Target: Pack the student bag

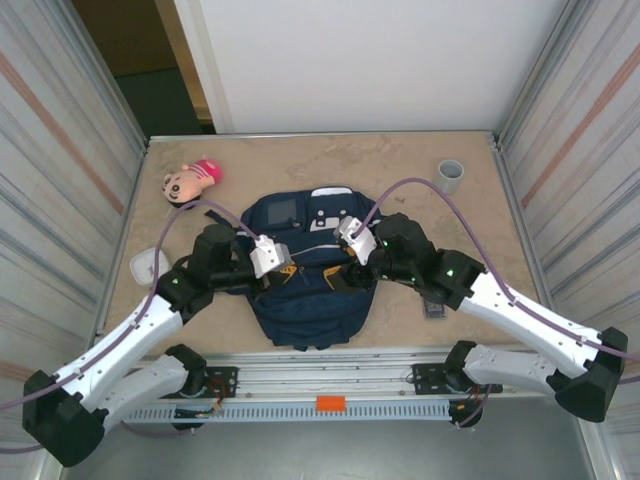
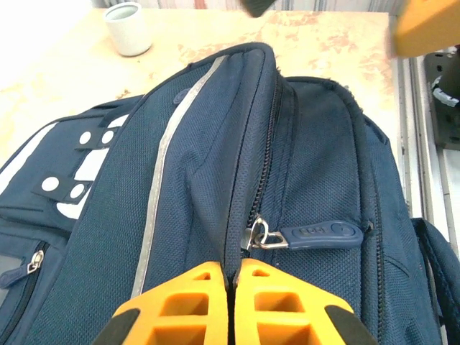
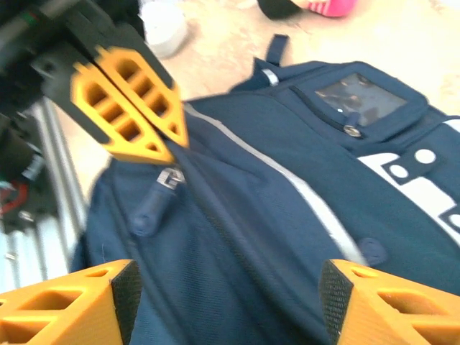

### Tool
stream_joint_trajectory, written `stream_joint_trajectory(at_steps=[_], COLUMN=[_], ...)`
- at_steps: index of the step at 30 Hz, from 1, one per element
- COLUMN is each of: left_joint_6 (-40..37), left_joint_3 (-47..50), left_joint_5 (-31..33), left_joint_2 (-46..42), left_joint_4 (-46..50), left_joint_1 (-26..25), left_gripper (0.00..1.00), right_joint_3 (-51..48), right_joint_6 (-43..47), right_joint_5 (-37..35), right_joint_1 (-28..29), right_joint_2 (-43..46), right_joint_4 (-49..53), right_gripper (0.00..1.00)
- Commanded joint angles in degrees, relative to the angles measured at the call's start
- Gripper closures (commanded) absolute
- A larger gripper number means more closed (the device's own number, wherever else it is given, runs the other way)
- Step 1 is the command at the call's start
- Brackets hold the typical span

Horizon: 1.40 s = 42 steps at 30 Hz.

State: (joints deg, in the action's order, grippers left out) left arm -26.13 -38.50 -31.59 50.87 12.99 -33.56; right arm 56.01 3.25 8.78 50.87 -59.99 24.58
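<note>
1. Pinching a raised fold of the student bag [image 2: 201,187] beside its zipper, the left gripper [image 2: 231,277] is clamped tight; the left wrist camera catches a blue zipper pull [image 2: 316,234] just beyond, its embossed marks too small to read.
2. The right gripper [image 3: 230,287] hangs spread wide above the bag, grasping nothing.
3. Overhead, the bag lies flat on the table [image 1: 400,160] between both arms, a doll's head [image 1: 190,180] and grey cup [image 1: 451,176] near the far corners.
</note>
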Motion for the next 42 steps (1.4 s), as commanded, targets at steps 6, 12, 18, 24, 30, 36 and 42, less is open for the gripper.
stream_joint_trajectory(at_steps=[6, 12, 18, 24, 30, 36, 42], left_joint_6=[-3.1, -0.7, 11.3, 40.7, 63.4, 71.8, 74.7], left_joint_3=[-0.5, -0.5, -3.4, -8.1, -10.9, -13.2, -13.2], left_joint_5=[-11.4, -10.8, -6.6, 15.0, 19.9, 23.0, 23.4], left_joint_2=[-2.0, -1.6, -2.8, -6.7, -5.3, 0.9, 5.7], left_joint_4=[-6.9, -7.1, -2.8, 7.7, 20.6, 24.1, 22.6], left_joint_1=[0.9, 0.9, 0.8, -1.9, -5.7, -14.2, -14.4], left_gripper=[1.00, 0.97, 0.68, 0.60, 0.59, 0.58, 0.59], right_joint_3=[1.5, 2.3, 1.2, -0.4, 0.8, 1.9, 2.2], right_joint_6=[12.4, 12.0, 6.9, -0.8, -4.0, -3.1, -2.4], right_joint_5=[3.4, 7.0, 7.3, 6.6, 7.8, 6.5, 6.8], right_joint_1=[-5.1, -5.9, -6.2, -6.1, -5.4, -3.1, -1.4], right_joint_2=[-6.2, -10.5, -8.9, -8.1, -10.6, -12.3, -12.7], right_joint_4=[0.1, -1.5, -5.6, -11.8, -13.6, -13.1, -13.7], right_gripper=[0.34, 0.68, 1.00, 1.00, 1.00, 1.00, 1.00])
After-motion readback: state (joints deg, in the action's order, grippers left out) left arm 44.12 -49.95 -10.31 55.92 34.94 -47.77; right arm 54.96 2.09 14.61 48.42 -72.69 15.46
